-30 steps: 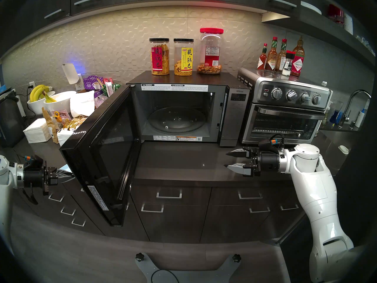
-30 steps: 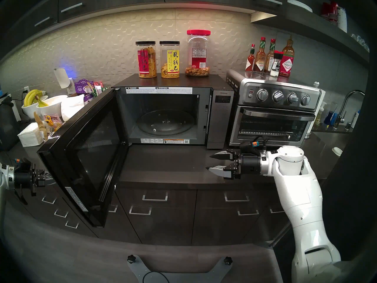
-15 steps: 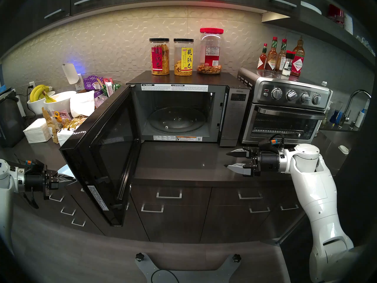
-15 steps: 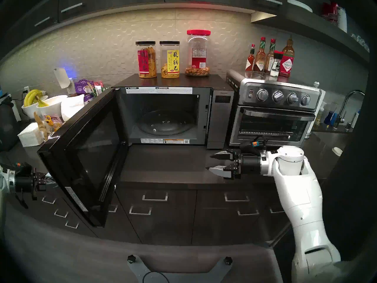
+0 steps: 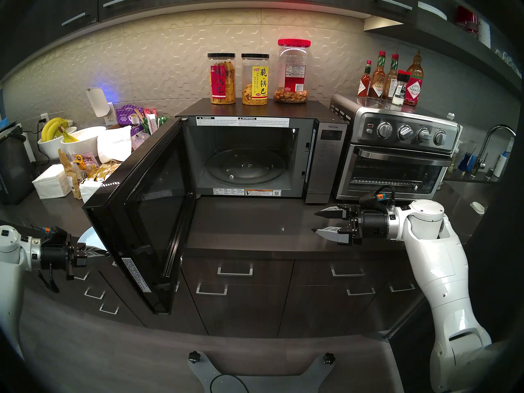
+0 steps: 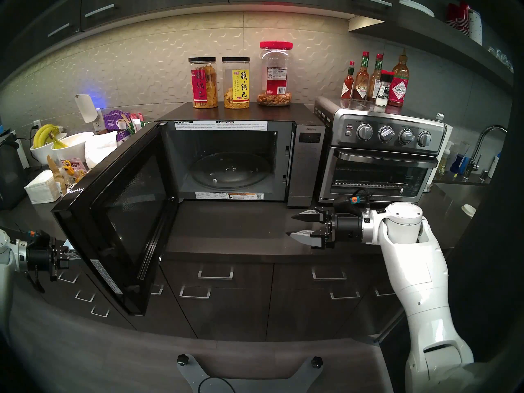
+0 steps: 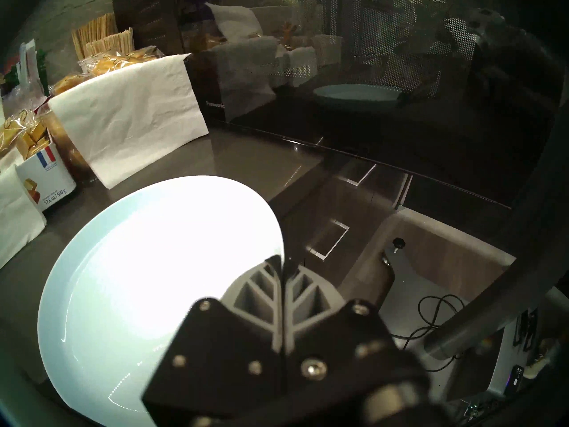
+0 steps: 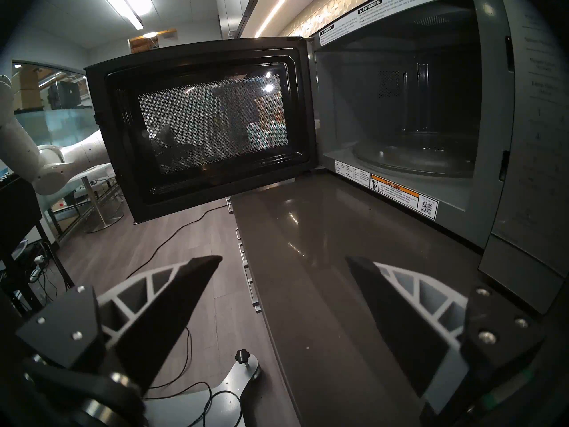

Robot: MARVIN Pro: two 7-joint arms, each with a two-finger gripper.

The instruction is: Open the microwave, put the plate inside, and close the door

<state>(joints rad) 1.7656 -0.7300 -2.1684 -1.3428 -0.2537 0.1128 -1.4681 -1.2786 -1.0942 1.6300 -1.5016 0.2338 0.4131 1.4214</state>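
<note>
plate (image 7: 129, 281): judged rigid, glossy, slippery, breakable | hold advised: raised rim | left gripper (image 7: 283, 263): clamped on rim | right gripper (image 8: 284, 264): spread wide, nothing held

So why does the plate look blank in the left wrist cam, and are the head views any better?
Left wrist: plate is blown out by glare to featureless white, with the door reflecting it. Head views: sharp and evenly lit, but the open door hides all but a sliver of plate; fisheye bends the edges.
</note>
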